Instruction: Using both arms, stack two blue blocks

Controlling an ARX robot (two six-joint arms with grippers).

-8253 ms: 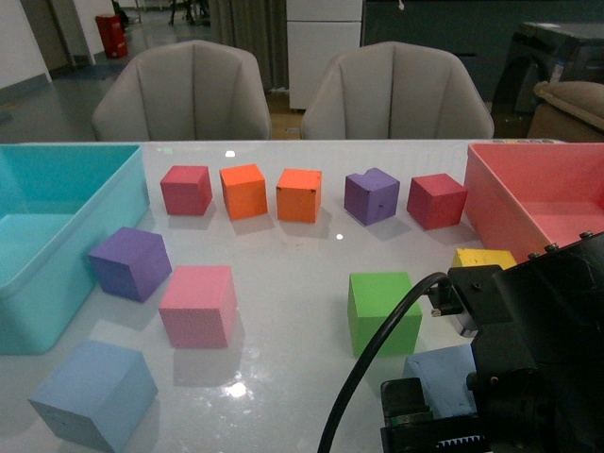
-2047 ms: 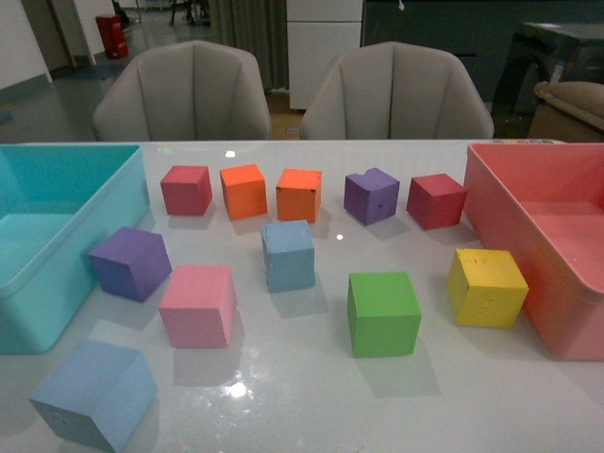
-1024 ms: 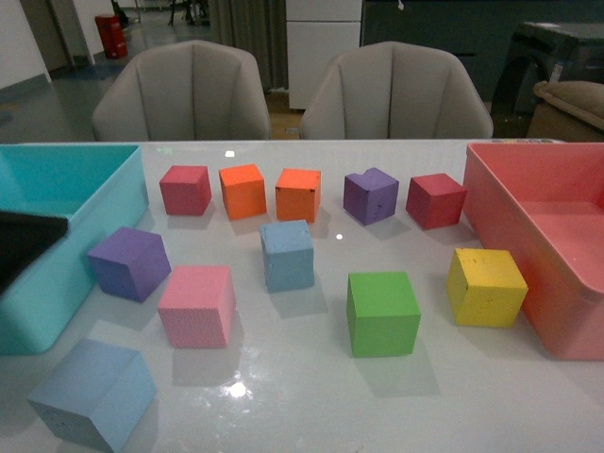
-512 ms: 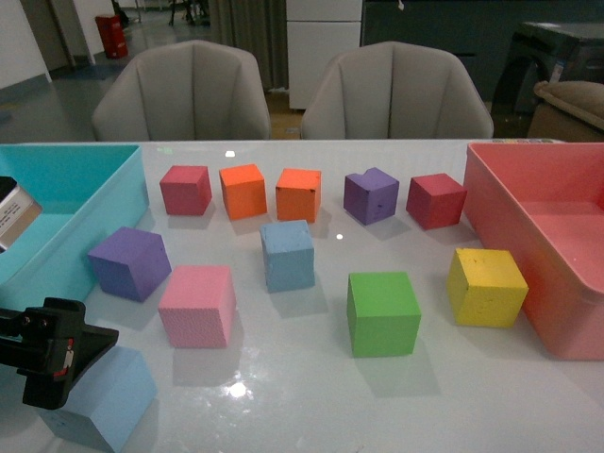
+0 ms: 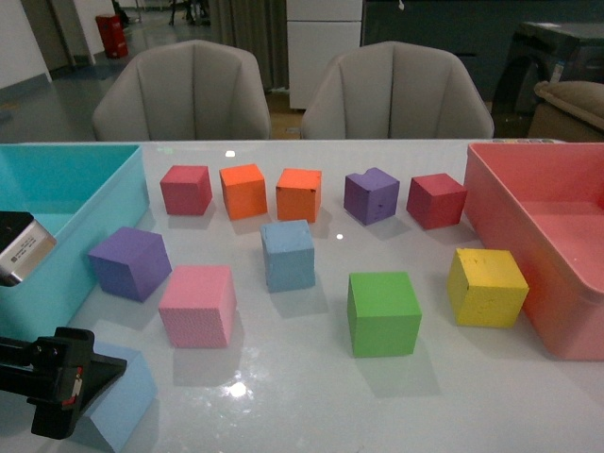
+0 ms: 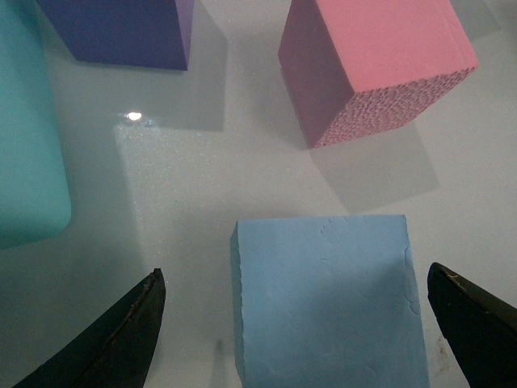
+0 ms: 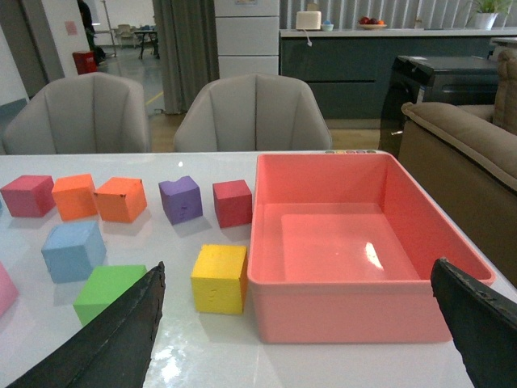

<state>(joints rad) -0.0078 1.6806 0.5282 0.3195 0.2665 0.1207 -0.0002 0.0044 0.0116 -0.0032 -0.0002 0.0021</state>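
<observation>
One blue block [image 5: 127, 404] sits at the lower left of the front view on the white table [image 5: 302, 406], partly covered by the black end of the left arm [image 5: 58, 379]. In the left wrist view this block [image 6: 327, 303] lies between the left fingers [image 6: 121, 339], which are spread wide, one on each side of it. The other blue block [image 5: 288, 255] stands at mid-frame, well apart from the first, between a pink cube [image 5: 196, 305] and a green cube [image 5: 382, 313]. A purple cube [image 5: 130, 262] lies just beside the turquoise bin [image 5: 113, 208] at the left. The right fingers [image 7: 121, 339] are apart too, with nothing between them, and look over a yellow cube [image 7: 220, 277] and a pink bin [image 7: 347, 307].
</observation>
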